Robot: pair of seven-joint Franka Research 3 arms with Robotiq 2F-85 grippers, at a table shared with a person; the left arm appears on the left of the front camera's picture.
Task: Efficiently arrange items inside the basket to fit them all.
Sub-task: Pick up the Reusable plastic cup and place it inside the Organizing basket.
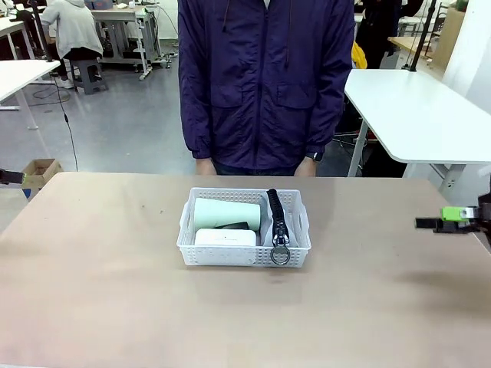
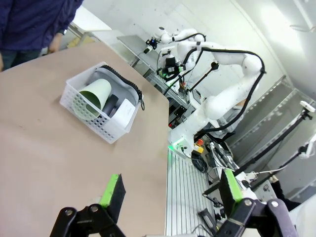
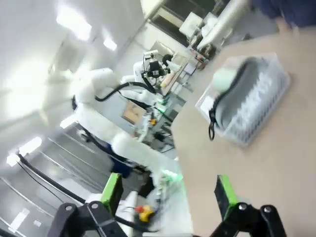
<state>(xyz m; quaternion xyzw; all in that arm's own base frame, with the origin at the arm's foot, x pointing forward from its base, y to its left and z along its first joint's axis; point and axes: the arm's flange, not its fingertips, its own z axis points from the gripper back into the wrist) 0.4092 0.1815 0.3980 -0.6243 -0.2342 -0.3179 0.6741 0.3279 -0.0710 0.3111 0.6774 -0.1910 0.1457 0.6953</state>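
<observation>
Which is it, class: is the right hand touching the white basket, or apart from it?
Apart. In the front view the right hand hangs near the table's right edge, with bare tabletop between it and the basket at the middle.

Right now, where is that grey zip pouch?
In the front view the grey pouch stands on edge along the right side of the white basket, beside the pale green cup and the small white box, its metal ring hanging over the near rim.

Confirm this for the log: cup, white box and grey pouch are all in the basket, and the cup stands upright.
Not quite: the pale green cup lies on its side in the basket, as the front view shows. The white box and grey pouch are indeed in it.
</observation>
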